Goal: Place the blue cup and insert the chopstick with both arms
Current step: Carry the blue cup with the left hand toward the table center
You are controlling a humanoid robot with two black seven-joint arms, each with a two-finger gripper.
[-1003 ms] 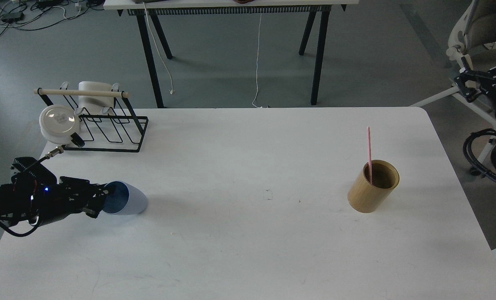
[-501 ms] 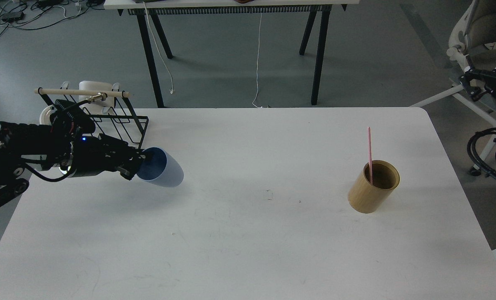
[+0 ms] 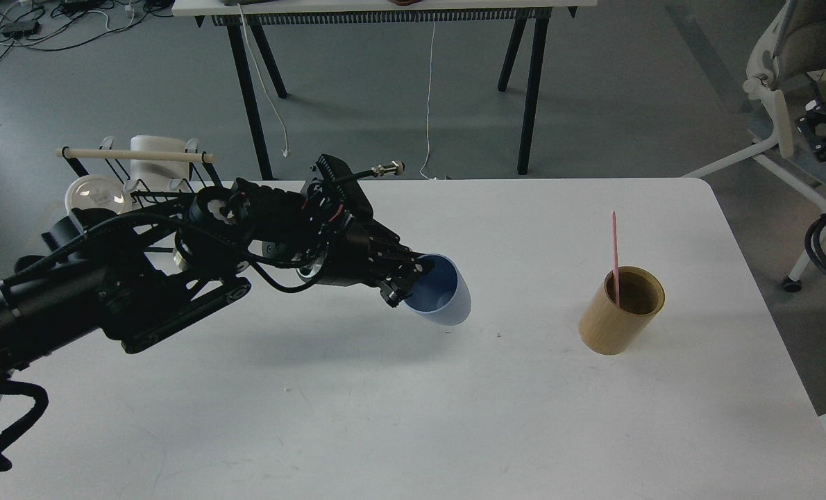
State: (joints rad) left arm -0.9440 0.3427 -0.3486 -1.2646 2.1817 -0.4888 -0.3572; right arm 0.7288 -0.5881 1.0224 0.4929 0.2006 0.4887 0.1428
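White counter (image 3: 413, 417) carries the scene: over its middle the left gripper (image 3: 405, 281) pinches the tilted blue cup (image 3: 441, 292) by its rim, fingers clamped, mid-placement, needing righting and lowering before the chopstick (image 3: 615, 253), standing in the bamboo holder (image 3: 621, 312), comes over.

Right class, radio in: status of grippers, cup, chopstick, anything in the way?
Left gripper shut on blue cup, tilted above table. Right gripper partly in view at right edge. Chopstick standing in bamboo holder. Nothing between cup and holder.
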